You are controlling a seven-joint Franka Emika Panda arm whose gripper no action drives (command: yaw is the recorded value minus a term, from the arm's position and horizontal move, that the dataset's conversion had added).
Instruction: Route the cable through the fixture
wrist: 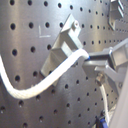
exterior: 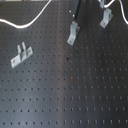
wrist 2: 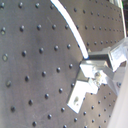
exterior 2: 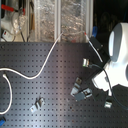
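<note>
In the first exterior view, three small grey metal brackets are counted on the black perforated surface [exterior: 65,100]: one [exterior: 21,55] toward the first exterior view's left, one [exterior: 73,33] near the middle top, one [exterior: 106,18] at the upper right. One long white cord [exterior: 30,22] is seen curving along the top.

In the second exterior view, the same cord [exterior 2: 47,62] is laid from the second exterior view's left edge up toward the top centre. About five brackets are made out, though blur prevents a sure count; one [exterior 2: 38,104] lies apart at lower left. The white robot arm [exterior 2: 117,50] fills the right side.

In the first wrist view, the cord [wrist: 40,86] is gripped by the metal pincer [wrist: 89,59], closed on it, just beside one bracket [wrist: 62,45].

In the second wrist view, the cord [wrist 2: 70,22] is held in the pincer [wrist 2: 90,61], with one bracket [wrist 2: 82,92] close by.
</note>
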